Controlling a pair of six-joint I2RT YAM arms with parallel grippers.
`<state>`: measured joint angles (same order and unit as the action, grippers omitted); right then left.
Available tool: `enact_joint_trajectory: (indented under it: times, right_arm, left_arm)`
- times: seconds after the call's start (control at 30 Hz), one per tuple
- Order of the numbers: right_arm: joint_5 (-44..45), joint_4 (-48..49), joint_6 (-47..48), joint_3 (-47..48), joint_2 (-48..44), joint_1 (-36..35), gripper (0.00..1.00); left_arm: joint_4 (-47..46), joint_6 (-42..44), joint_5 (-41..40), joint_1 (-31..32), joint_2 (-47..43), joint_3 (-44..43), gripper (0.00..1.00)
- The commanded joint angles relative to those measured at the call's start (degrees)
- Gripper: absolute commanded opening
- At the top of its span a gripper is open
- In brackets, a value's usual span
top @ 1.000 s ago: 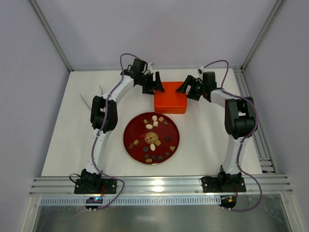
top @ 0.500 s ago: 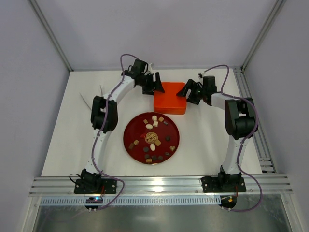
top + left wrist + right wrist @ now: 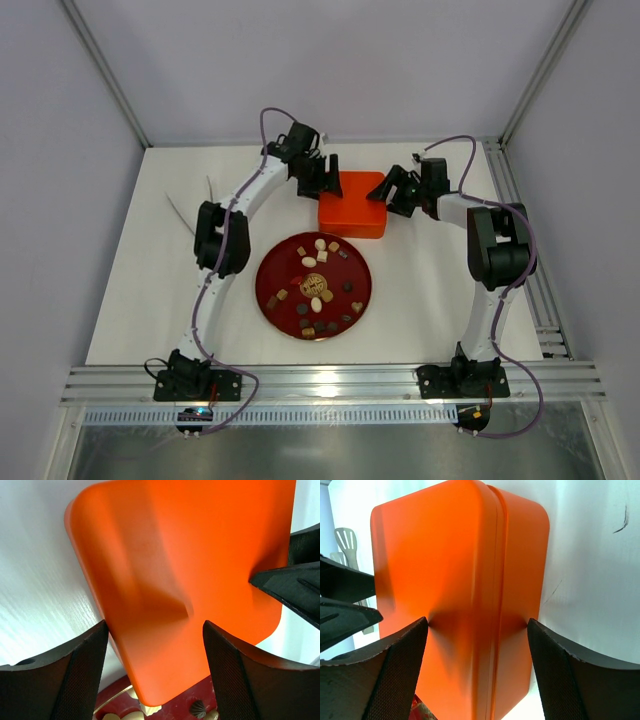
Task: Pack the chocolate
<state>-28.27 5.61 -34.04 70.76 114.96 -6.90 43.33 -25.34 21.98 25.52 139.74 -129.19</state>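
Left gripper (image 3: 155,625) fingers spread above the orange box (image 3: 352,203). Right gripper (image 3: 477,621) fingers straddle its right edge; I cannot confirm contact. Presumably opening it for chocolate (image 3: 316,285).

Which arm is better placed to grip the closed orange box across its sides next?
Right, probably. The right fingers bracket the orange box's right edge, one over the top and one beside the right side; the left fingers sit skewed over one corner.

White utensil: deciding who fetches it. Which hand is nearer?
Left. The left hand is at the orange box's edge facing the utensil; the right hand is across the box.
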Motion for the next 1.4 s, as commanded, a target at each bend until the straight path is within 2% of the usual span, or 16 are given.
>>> enact_joint_trajectory:
  times: [0.0,0.13,0.37,0.8,1.07,1.27,1.33,1.37]
  right_arm:
    - [-1.96,2.31,-1.29,0.43,-2.98,-0.93,0.79]
    - [-1.70,1.34,-1.11,0.78,-3.42,-0.93,0.78]
    - [-1.35,-0.51,-0.59,1.92,-3.07,-1.54,0.75]
    - [-0.12,-2.18,-0.59,4.21,-1.32,-3.91,0.51]
    - [0.93,-3.93,0.55,3.51,0.00,-4.00,0.46]
    - [4.19,-9.65,3.19,2.98,0.18,-4.09,0.47]
    - [4.63,-9.21,3.37,1.05,-0.43,-4.26,0.52]
    - [4.63,-8.95,3.63,0.26,-1.48,-4.44,0.57]
  left_arm:
    - [3.33,1.79,-0.44,3.22,-0.44,-6.24,0.73]
    - [4.83,3.10,-2.98,4.36,0.27,-7.66,0.73]
    - [5.54,3.46,-2.64,5.24,1.76,-8.80,0.73]
    - [10.02,6.27,-6.51,7.44,5.71,-12.05,0.73]
    - [13.18,6.89,-10.71,7.79,7.82,-11.79,0.73]
    - [16.08,7.41,-15.02,8.06,9.49,-10.91,0.71]
    - [16.43,7.41,-16.17,8.06,9.76,-9.78,0.71]
    - [16.35,7.24,-16.96,8.06,9.67,-9.33,0.71]
